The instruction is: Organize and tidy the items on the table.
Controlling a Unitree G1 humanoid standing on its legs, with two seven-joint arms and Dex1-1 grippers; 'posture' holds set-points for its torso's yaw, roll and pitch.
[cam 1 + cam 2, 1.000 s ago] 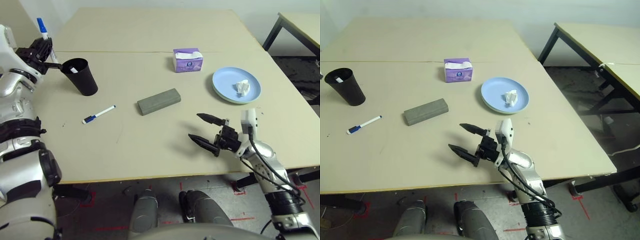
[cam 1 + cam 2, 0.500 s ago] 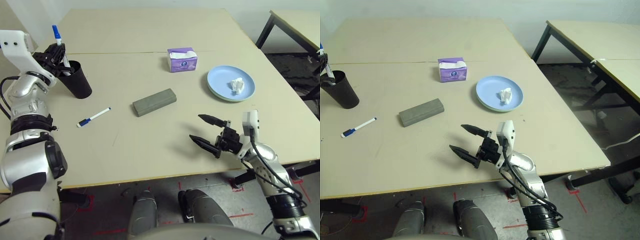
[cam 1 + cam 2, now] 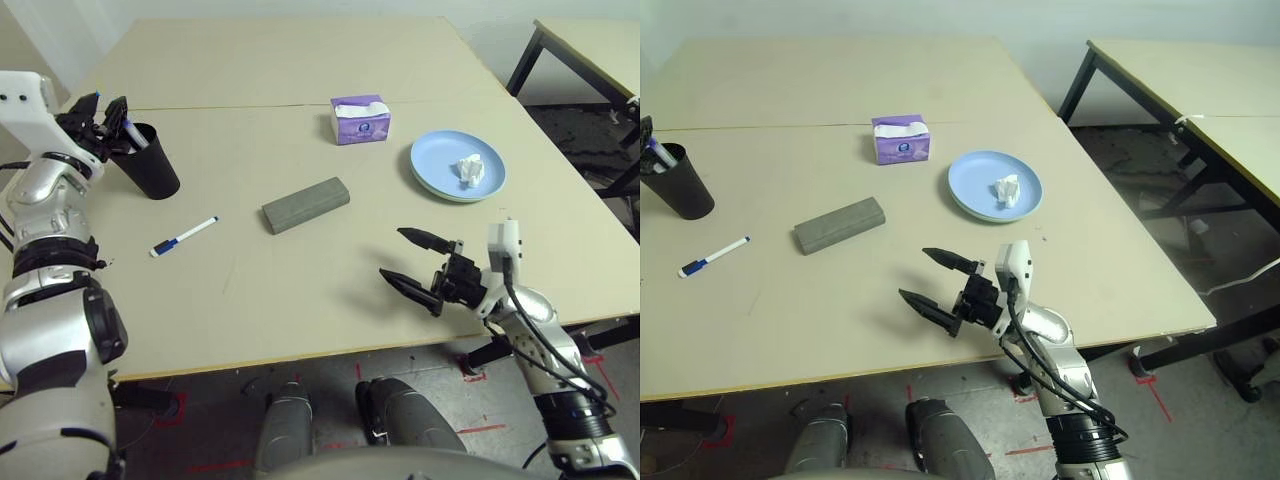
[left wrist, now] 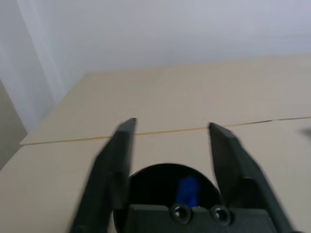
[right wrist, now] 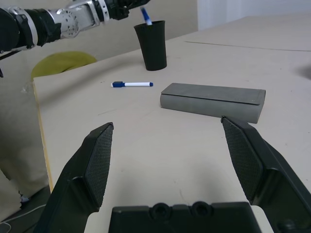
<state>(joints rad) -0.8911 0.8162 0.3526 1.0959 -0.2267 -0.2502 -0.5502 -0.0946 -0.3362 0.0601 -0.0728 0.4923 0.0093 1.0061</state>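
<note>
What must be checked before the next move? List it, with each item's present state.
1. Left hand open above the black cup: ok.
2. First marker inside the cup, cup upright: ok.
3. Second marker in the cup: not ok, it lies flat on the table near the cup.
4. Right hand open and empty, above the table's near edge: ok.
5. Grey glasses case shut: ok; what it holds: cannot tell.
6. Crumpled tissue resting on the blue plate: ok.
</note>
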